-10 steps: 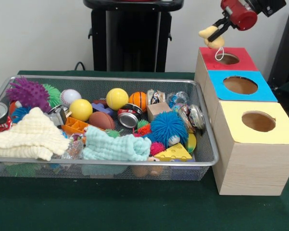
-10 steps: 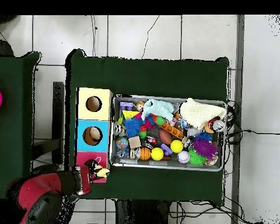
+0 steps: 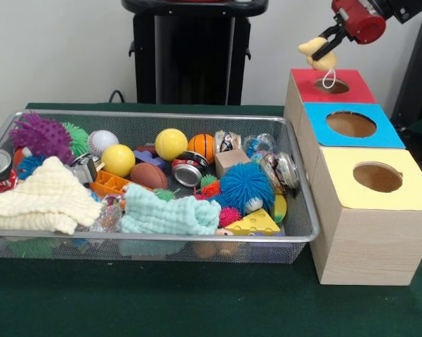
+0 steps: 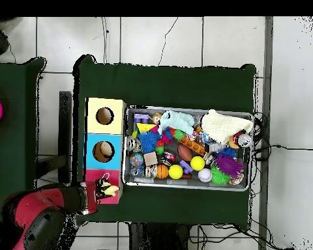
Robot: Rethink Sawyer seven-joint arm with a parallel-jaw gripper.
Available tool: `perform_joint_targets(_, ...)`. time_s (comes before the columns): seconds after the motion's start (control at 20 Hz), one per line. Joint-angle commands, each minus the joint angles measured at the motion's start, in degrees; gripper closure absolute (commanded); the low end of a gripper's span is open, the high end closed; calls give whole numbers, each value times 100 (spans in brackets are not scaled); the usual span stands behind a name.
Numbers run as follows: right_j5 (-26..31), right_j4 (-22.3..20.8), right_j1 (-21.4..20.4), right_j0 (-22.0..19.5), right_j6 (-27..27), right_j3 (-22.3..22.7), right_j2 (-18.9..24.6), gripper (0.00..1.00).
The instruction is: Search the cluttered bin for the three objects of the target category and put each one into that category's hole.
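Note:
My gripper [image 3: 327, 43] is shut on a small yellow plush toy [image 3: 317, 52] with a white loop, held just above the red-topped box [image 3: 347, 76] and its hole [image 3: 332, 86]. In the overhead view the gripper [image 4: 100, 190] and toy [image 4: 109, 190] sit over the red box [image 4: 110, 177]. The silver wire mesh bin [image 3: 161, 116] lies left of the boxes, full of balls, spiky toys, cans, cloths and a cheese wedge [image 3: 253, 224]. In the overhead view the bin [image 4: 188, 110] is right of the boxes.
A blue-topped box [image 3: 351, 125] and a yellow-topped box [image 3: 376, 179] stand in a row with the red one, each with a round hole. The black pedestal [image 3: 189, 49] stands behind the bin. Green cloth covers the table [image 3: 161, 302].
My gripper has moved a little to the right with the plush toy, closer over the red box's hole.

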Motion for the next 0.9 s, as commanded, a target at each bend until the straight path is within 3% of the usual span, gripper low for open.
perform_joint_targets(0.05, 794, 190, 201, -226, 2054, -928, 292, 100)
perform_joint_targets(0.5, -143, 156, 283, -485, 1536, -738, 549, 100)
perform_joint_targets(0.9, -624, 178, 505, -524, 1538, -723, 612, 100)
